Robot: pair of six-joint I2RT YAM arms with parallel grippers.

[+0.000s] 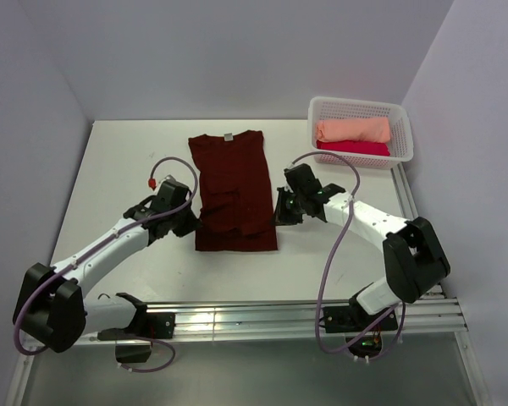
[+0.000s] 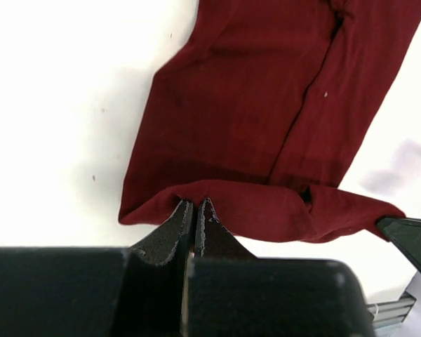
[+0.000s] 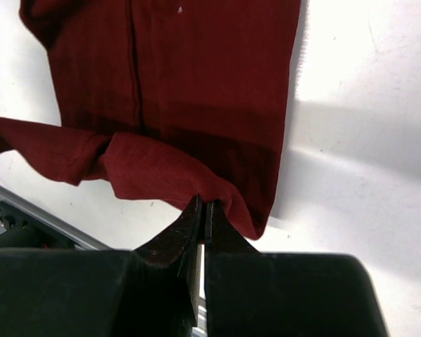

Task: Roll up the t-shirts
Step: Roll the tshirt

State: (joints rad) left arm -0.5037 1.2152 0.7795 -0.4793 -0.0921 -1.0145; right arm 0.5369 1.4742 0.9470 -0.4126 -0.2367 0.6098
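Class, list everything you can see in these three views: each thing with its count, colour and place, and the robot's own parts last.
table: one, white, under everything
maroon t-shirt: one, dark maroon, mid-table, near edge folded up
basket: one, white, far right corner of the table
peach t-shirt: one, peach, rolled, far side of the basket
crimson-pink t-shirt: one, crimson-pink, near side of the basket
rail: one, silver, along the table's near edge
arms: two, white and black, left arm and right arm flanking the maroon t-shirt
left claw: one, black, shut on the folded edge's left end
right claw: one, black, shut on its right end
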